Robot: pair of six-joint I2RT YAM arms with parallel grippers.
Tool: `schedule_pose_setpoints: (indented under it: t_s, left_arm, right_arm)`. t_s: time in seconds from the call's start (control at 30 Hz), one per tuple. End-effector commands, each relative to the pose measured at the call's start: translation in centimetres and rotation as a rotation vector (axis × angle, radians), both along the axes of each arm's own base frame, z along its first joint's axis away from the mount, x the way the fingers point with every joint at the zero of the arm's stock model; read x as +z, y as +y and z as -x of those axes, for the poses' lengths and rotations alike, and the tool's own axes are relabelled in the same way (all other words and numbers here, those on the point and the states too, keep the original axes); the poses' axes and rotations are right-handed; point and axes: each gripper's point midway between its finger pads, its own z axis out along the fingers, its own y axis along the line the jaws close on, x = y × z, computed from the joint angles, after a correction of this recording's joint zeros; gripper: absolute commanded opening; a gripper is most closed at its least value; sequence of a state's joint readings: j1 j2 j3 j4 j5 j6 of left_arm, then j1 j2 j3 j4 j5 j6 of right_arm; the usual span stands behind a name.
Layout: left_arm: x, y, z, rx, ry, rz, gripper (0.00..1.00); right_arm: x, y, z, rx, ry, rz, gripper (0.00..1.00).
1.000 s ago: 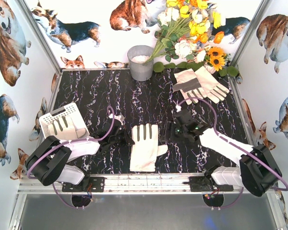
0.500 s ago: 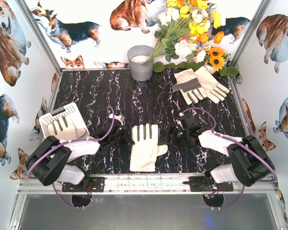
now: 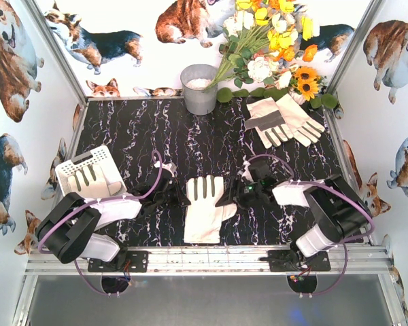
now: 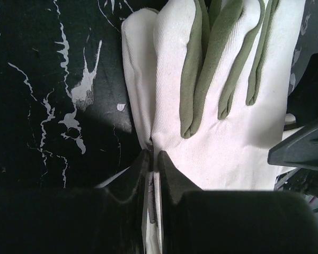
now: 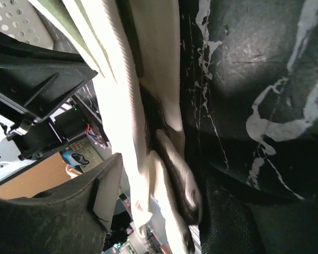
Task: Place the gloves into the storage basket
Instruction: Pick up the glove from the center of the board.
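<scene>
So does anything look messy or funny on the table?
Nothing is broken or spilled. Two gloves lie crossed in a heap at the far right, away from the basket; another glove lies in the middle. The flowers lean sideways beside the bucket.

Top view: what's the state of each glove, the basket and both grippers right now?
middle glove, flat on the table, fingers pointing away
far gloves, two overlapping, untouched
storage basket, upright, holds one glove
left gripper, shut on middle glove's edge
right gripper, open, straddling its thumb side
</scene>
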State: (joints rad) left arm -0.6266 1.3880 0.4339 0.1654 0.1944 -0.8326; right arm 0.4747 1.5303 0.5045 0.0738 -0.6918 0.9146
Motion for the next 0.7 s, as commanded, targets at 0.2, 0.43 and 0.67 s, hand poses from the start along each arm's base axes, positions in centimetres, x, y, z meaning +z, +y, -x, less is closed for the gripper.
schedule_pose_setpoints:
  t_s: [0.2, 0.43, 0.67]
  left_arm:
    - [-0.9, 1.2, 1.3, -0.003, 0.041, -0.039, 0.0]
    - [2.3, 0.9, 0.6, -0.007, -0.036, 0.031, 0.16]
    - [5.6, 1.7, 0.2, 0.001, -0.135, 0.144, 0.63]
  right_arm:
    - [1.8, 2.3, -0.6, 0.088, -0.11, -0.109, 0.06]
    - [4.9, 2.8, -0.9, 0.153, -0.235, -0.167, 0.0]
    - [8.8, 2.7, -0.3, 0.293, -0.392, -0.192, 0.0]
